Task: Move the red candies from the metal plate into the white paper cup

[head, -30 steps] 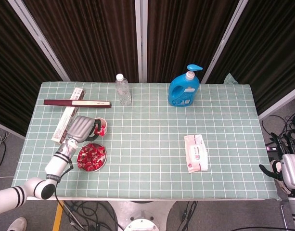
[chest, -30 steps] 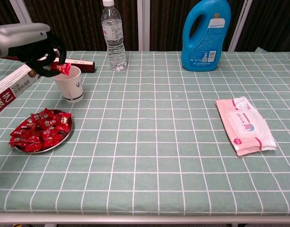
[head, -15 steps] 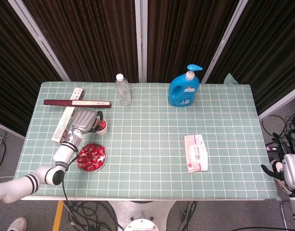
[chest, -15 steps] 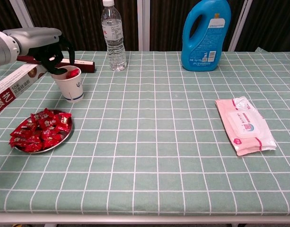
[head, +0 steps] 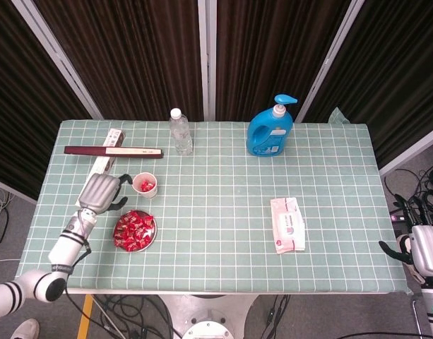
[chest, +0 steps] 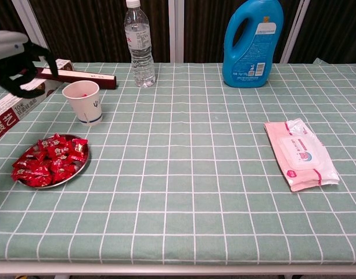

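Note:
The metal plate [head: 152, 238] [chest: 80, 172] sits near the table's front left, piled with several red candies [head: 134, 229] [chest: 49, 160]. Just behind it stands the white paper cup [head: 145, 185] [chest: 83, 102], with red candy showing inside. My left hand [head: 99, 192] [chest: 18, 65] hovers left of the cup, apart from it, fingers curved and spread with nothing in them. My right hand [head: 416, 247] hangs off the table's right edge, far from the plate, its dark fingers partly visible.
A long boxed item [head: 97, 176] [chest: 15, 110] and a dark flat box [head: 114, 150] lie behind my left hand. A water bottle [head: 179, 132], a blue detergent bottle [head: 270, 128] and a pink wipes pack [head: 287, 224] stand further right.
My left hand held a red candy over the cup, let it fall in, then drew back to the left and now holds nothing.

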Tool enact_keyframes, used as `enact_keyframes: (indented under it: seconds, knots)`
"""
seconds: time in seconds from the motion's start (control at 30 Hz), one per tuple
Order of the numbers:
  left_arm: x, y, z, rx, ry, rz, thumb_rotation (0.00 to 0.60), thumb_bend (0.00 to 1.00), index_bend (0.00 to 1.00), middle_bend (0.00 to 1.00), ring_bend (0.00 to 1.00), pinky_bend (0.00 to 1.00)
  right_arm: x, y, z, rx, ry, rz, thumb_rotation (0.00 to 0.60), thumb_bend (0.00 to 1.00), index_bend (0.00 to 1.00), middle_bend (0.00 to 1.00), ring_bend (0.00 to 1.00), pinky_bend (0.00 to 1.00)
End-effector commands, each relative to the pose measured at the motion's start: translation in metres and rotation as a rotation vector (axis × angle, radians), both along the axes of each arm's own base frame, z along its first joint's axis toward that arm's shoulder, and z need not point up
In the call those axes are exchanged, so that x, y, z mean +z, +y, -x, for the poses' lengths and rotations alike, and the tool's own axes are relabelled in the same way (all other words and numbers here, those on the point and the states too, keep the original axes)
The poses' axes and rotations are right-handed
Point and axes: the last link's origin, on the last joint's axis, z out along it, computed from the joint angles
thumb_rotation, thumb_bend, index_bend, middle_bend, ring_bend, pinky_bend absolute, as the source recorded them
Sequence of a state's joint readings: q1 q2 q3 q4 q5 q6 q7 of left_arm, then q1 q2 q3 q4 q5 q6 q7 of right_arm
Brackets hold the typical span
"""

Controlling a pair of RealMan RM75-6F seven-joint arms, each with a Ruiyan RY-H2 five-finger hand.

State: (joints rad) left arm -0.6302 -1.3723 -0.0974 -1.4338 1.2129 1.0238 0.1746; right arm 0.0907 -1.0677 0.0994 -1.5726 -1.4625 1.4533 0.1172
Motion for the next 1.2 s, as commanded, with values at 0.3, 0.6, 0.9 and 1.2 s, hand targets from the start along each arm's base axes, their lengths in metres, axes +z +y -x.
enact_keyframes:
  seconds: [0.3, 0.6, 0.9, 1.2]
  knots:
    - [-0.04, -0.03, 0.031, 0.079, 0.124, 0.183, 0.6, 0.33, 0.49, 0.89, 0.93, 1.0, -0.002, 0.0, -0.005, 0.014, 0.003, -0.004, 0.6, 0.09, 0.01, 0.21, 0.03, 0.39]
    - [-0.06, -0.034, 0.027, 0.075, 0.158, 0.233, 0.6, 0.33, 0.48, 0.89, 0.93, 1.0, -0.002, 0.003, -0.004, 0.008, 0.002, -0.003, 0.6, 0.09, 0.02, 0.21, 0.03, 0.39]
    - [-0.066, -0.036, 0.019, 0.052, 0.132, 0.246, 0.6, 0.32, 0.49, 0.89, 0.93, 1.0, -0.002, 0.003, -0.004, 0.003, 0.003, -0.002, 0.6, 0.09, 0.02, 0.21, 0.03, 0.39]
    - [-0.061, -0.042, -0.002, -0.02, 0.085, 0.232, 0.6, 0.32, 0.48, 0.89, 0.93, 1.0, -0.002, 0.003, -0.004, -0.002, 0.004, -0.001, 0.6, 0.09, 0.02, 0.21, 0.03, 0.39]
